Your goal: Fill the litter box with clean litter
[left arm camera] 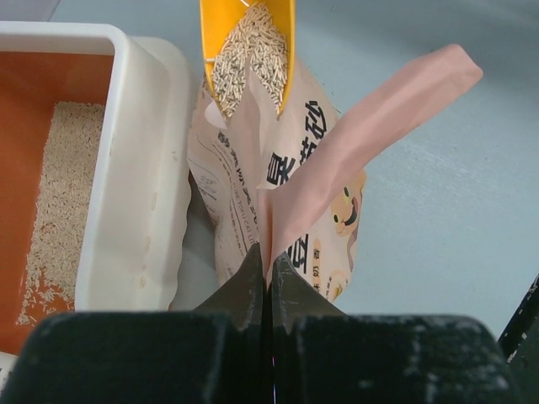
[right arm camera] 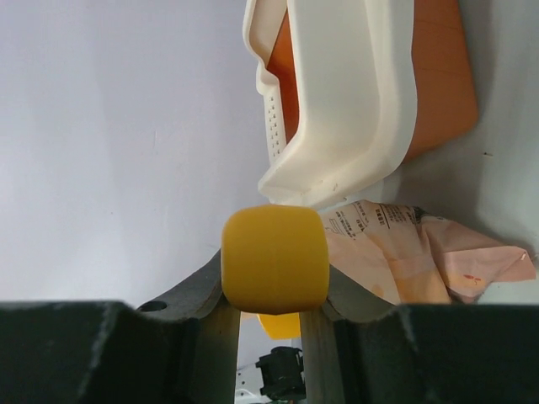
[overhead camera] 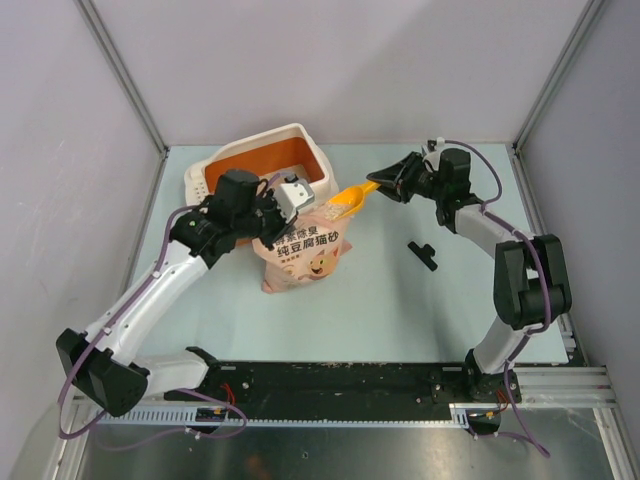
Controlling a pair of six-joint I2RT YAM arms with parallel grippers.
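Note:
The cream litter box (overhead camera: pixel 300 133) with its orange inside stands at the back left; clean litter (left arm camera: pixel 63 194) covers part of its floor. Beside it sits the pink-beige bag (overhead camera: pixel 305 255). My left gripper (left arm camera: pixel 270 257) is shut on the bag's (left arm camera: pixel 370 118) pulled-up top edge. My right gripper (overhead camera: pixel 385 185) is shut on the handle of the yellow scoop (overhead camera: pixel 345 203). The scoop's (left arm camera: pixel 215 25) bowl hangs over the bag's mouth with clean litter (left arm camera: pixel 253 55) in it. In the right wrist view the handle end (right arm camera: pixel 274 257) fills the jaws, with the litter box (right arm camera: pixel 354 101) beyond.
A small black part (overhead camera: pixel 424 253) lies on the table right of the bag. Grey walls close in the back and both sides. A black rail (overhead camera: pixel 350 385) runs along the near edge between the arm bases.

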